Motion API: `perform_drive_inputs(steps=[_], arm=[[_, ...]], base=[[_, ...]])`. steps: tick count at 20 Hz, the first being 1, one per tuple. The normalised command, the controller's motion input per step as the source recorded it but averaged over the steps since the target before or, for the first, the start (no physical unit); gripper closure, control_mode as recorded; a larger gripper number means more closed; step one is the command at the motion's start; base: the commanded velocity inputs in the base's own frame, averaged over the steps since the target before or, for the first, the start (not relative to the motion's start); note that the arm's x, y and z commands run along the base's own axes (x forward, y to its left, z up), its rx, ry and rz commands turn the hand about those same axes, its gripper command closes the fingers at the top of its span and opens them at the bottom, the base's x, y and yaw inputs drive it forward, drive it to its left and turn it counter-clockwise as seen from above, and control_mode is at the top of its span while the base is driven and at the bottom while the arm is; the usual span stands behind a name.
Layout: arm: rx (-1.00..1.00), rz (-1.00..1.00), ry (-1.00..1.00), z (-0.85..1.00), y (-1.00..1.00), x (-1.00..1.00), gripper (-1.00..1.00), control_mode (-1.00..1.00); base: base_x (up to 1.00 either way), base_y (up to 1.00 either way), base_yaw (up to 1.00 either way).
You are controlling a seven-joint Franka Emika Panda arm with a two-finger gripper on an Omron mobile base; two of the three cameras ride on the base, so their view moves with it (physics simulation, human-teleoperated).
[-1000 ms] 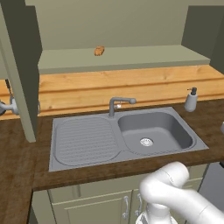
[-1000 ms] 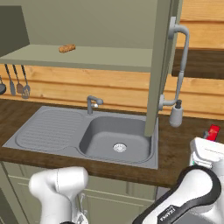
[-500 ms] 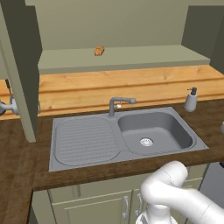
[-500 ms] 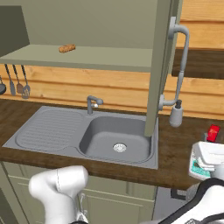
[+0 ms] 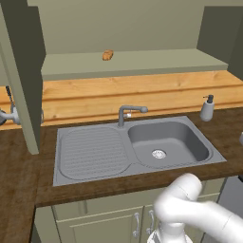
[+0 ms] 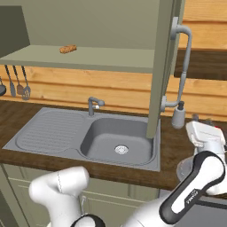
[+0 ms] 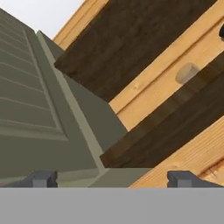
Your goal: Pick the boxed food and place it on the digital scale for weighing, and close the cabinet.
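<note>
The cabinet stands open above the sink. One grey-green door (image 6: 162, 66) juts edge-on toward me with its silver bar handle (image 6: 186, 57), and another door (image 5: 19, 71) hangs open on the left. My gripper (image 7: 113, 179) is open with nothing between its fingertips (image 7: 43, 178), facing a panelled cabinet door (image 7: 35, 109) and wooden wall planks. In the right base view the white hand (image 6: 205, 135) hovers over the dark counter at the far right. The boxed food is hidden behind the hand. A pale rounded part of my own wrist peeks out beside the arm.
A small orange-brown lump (image 5: 107, 55) lies on the cabinet shelf (image 5: 142, 64). The grey sink (image 5: 166, 142) with its tap (image 5: 127, 114) fills the counter's middle. A soap dispenser (image 5: 207, 108) stands at its right. Utensils (image 6: 20, 82) hang on the left wall.
In the right base view the arm has swung up at the far right, and the hand now covers the red-topped box that showed there before. The left base view is unchanged but for a slight shift of the arm.
</note>
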Motion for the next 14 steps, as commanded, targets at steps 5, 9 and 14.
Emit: perform_drive_inputs(steps=[5, 9, 14], arm=[[0.11, 0.27, -0.02, 0.29, -0.22, 0.13, -1.00, -1.00], [0.02, 0.28, -0.11, 0.26, 0.77, -0.18, -1.00, -1.00], [-0.02, 0.28, -0.23, -0.02, 1.00, -0.24, -1.00, -1.00]], base=[[0.00, 0.00, 0.00], [0.00, 0.00, 0.00], [0.00, 0.00, 0.00]])
